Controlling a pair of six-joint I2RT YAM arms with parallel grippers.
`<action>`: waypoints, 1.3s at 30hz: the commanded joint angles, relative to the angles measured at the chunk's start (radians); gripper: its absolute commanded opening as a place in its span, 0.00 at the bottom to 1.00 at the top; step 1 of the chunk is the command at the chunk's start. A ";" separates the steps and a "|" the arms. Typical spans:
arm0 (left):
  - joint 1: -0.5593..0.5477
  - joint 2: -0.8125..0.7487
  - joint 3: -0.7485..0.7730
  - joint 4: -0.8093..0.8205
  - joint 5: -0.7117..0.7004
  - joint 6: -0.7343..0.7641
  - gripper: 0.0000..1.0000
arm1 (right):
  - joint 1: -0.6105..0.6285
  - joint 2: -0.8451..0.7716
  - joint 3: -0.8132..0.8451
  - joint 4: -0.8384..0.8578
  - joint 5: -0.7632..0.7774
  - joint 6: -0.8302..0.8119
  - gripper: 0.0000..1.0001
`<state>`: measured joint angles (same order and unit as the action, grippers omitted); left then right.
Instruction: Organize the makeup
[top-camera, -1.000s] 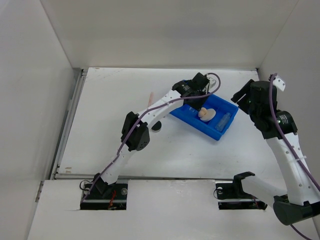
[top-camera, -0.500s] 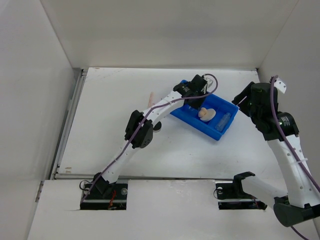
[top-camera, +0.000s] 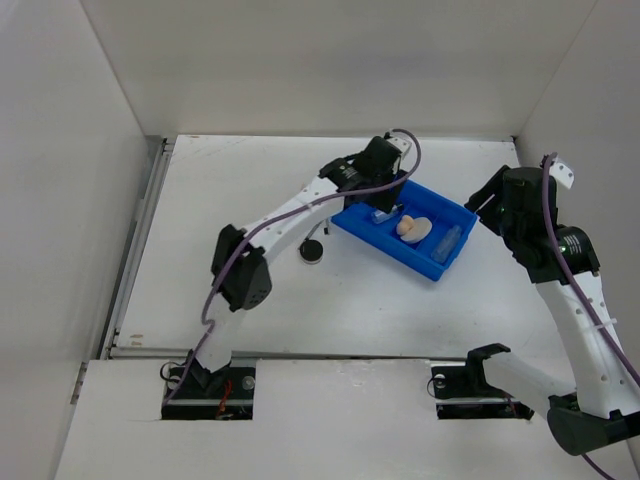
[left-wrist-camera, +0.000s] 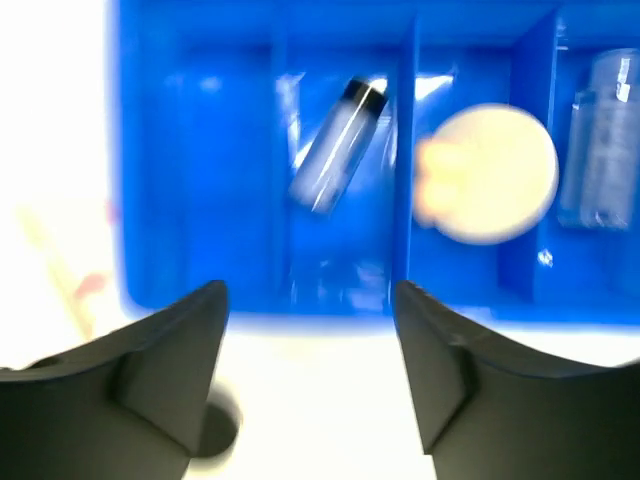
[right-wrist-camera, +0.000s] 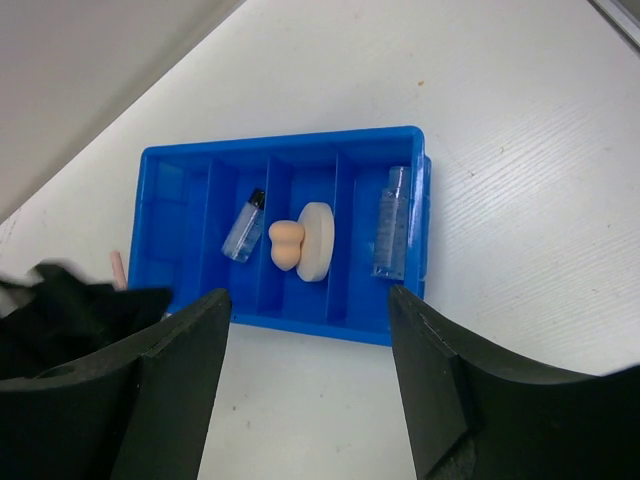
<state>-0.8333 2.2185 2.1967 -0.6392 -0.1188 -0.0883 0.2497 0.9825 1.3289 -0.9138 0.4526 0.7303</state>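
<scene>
In the blue tray (top-camera: 455, 212) lie a silver-black cylinder (left-wrist-camera: 338, 145), a beige sponge (right-wrist-camera: 285, 245) against a pale round pad (right-wrist-camera: 320, 240), and a clear bottle (right-wrist-camera: 393, 220), each in its own slot. My left gripper (left-wrist-camera: 310, 300) hangs open and empty just outside the tray's near-left wall, apart from the cylinder. A black round compact (top-camera: 312, 251) lies on the table left of the tray. The tip of a pink stick (right-wrist-camera: 116, 266) shows beside the left arm. My right gripper (right-wrist-camera: 310, 300) is open and empty, high above the tray's right side.
White walls close in the table on the left, back and right. The left arm (top-camera: 290, 215) stretches diagonally over the table toward the tray's back-left corner.
The left gripper opened, leaving the silver-black cylinder lying in the tray, and drew back toward the tray's back-left edge. The right arm hardly moved.
</scene>
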 joint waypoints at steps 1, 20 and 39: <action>-0.009 -0.256 -0.167 0.009 -0.131 -0.089 0.62 | -0.003 -0.005 0.026 0.006 0.005 0.001 0.70; 0.111 -0.332 -0.681 0.010 -0.317 -0.590 0.95 | -0.003 0.022 -0.014 0.050 -0.066 -0.008 0.70; 0.129 -0.207 -0.709 0.044 -0.237 -0.605 0.82 | -0.003 0.031 -0.023 0.069 -0.084 -0.008 0.71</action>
<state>-0.7113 2.0197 1.5013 -0.5983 -0.3637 -0.6712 0.2497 1.0172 1.3075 -0.9031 0.3759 0.7300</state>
